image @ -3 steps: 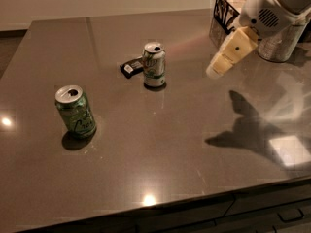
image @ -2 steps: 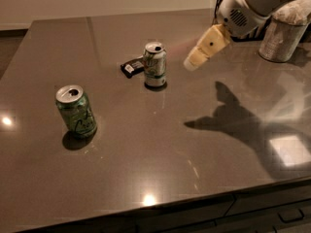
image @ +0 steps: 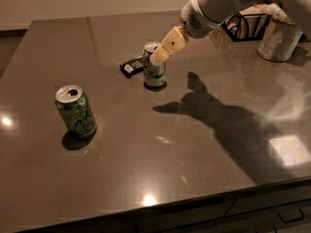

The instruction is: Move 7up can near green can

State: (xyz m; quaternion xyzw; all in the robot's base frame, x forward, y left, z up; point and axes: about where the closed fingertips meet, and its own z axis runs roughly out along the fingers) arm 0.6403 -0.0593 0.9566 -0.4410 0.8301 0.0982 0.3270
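The 7up can point(image: 154, 72), pale silver with light green markings, stands upright at the middle back of the dark table point(image: 160, 149). The green can point(image: 76, 111), green with dark line art and an open silver top, stands upright at the left, well apart from the 7up can. My gripper point(image: 156, 57) reaches down from the upper right, and its cream tip is right at the top of the 7up can, partly covering its rim. It holds nothing that I can see.
A small black object point(image: 131, 66) lies just left of the 7up can. A black wire basket point(image: 245, 25) and a silver metal container point(image: 275, 40) stand at the back right. The table's front edge runs along the bottom, with drawers below.
My arm has swung left and down from the back right. The gripper went from well right of the 7up can to right at its top. Neither can has moved.
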